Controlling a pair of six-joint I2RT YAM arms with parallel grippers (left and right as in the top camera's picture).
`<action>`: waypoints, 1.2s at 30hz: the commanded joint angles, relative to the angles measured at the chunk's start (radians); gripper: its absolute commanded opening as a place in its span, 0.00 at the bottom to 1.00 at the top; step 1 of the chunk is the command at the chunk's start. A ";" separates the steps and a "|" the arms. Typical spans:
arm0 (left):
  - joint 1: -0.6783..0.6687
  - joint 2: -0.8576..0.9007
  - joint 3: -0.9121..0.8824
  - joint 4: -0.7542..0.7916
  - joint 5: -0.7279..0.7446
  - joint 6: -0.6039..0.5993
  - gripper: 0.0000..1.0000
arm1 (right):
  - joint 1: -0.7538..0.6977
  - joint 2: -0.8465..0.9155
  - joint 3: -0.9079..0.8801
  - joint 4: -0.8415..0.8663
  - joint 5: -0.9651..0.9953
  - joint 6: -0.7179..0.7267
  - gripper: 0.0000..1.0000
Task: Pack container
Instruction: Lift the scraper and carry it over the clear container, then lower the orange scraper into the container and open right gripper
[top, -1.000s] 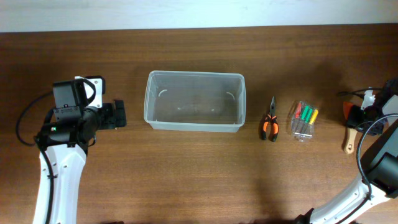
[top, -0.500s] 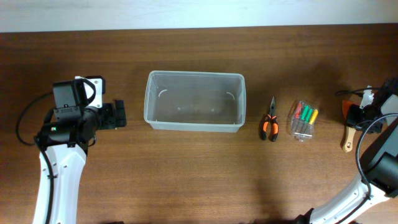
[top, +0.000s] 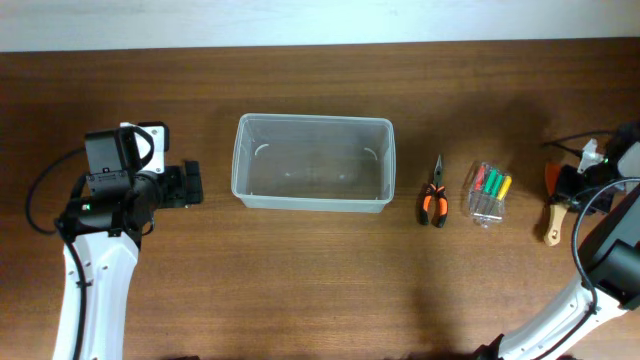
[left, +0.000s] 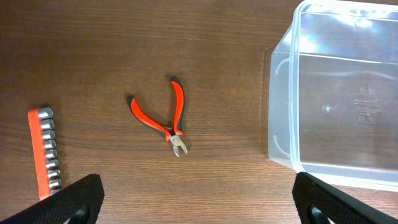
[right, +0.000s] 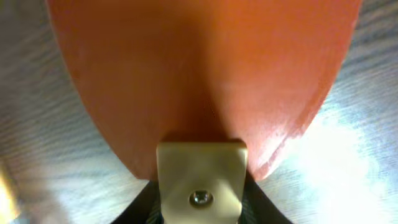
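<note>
Since the container (top: 313, 162) holds nothing yet, packing looks hardly begun. From overhead it stands mid-table (top: 300, 290), clear and bare inside. To its right lie orange-handled pliers (top: 432, 197), then a packet of screwdrivers (top: 487, 193), both apart from it and untouched. At the far right edge the right pincer (top: 566, 186) sits over a wooden-handled tool (top: 551, 228) with an orange part. It grips that tool. The left pincer (top: 190, 185) is just beside the container's left end, carrying nothing.

Seen from the left wrist, the container (left: 336, 93) fills the right side, again with nothing in it. On the bare table to its left lie red-handled cutters (left: 165, 118), and farther left an orange strip of sockets (left: 43, 152). Neither shows from overhead. The left pincer (left: 199, 205) is spread wide, its 2 tips at the bottom corners, with nothing between them.

Seen from the right wrist, an orange surface (right: 205, 68) blocks nearly everything, with a pale tab (right: 200, 177) and a screw at its lower edge. It is probably that tool's orange part, very close to the camera. The right pincer is closed on the tool.

By my count 0 of the 5 loose things are packed. The first pick-up is under way at the right, and everything else is left.
</note>
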 joint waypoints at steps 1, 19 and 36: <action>0.003 0.004 0.018 0.003 0.014 0.016 0.99 | 0.029 -0.008 0.167 -0.080 -0.041 0.015 0.25; 0.003 0.004 0.018 0.003 0.014 0.016 0.99 | 0.638 -0.011 0.817 -0.420 -0.135 -0.049 0.04; 0.003 0.004 0.018 0.003 0.014 0.016 0.99 | 1.145 0.085 0.763 -0.312 0.001 -0.507 0.04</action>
